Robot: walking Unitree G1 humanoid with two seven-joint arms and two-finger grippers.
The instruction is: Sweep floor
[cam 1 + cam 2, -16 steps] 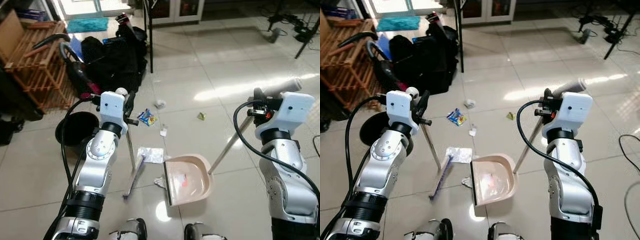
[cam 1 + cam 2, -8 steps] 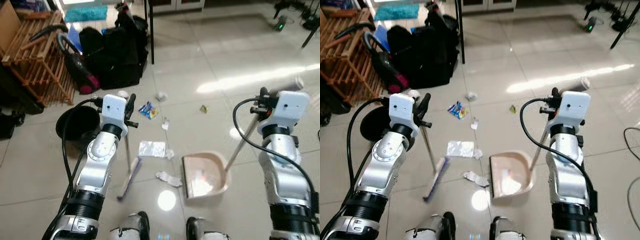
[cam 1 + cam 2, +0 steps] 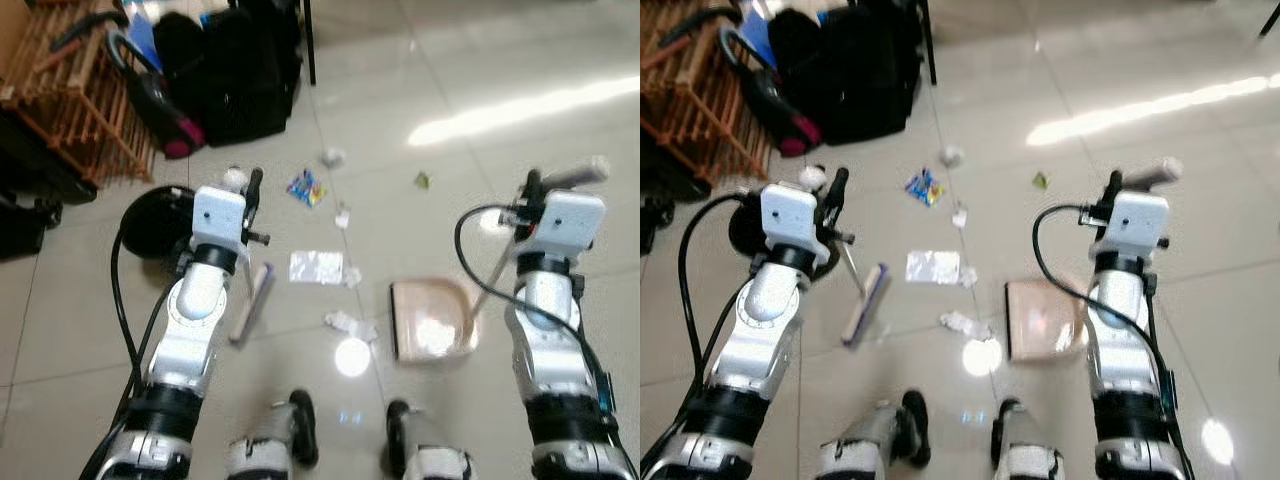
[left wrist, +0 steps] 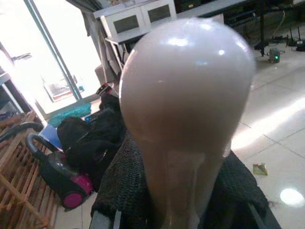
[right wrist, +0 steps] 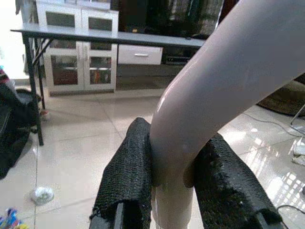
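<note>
Your left gripper pinches one broom; your right gripper pinches one dustpan. Between their heads lies one crumpled paper, nearer the broom. Beyond: perhaps five litter scraps, blurred. Sweep rightward into the pan.

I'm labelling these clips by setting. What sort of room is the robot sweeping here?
Probably a lived-in home room or workroom: glossy tiled floor, a wooden rack beside a vacuum cleaner and black bags, and white cabinets behind a table.
</note>
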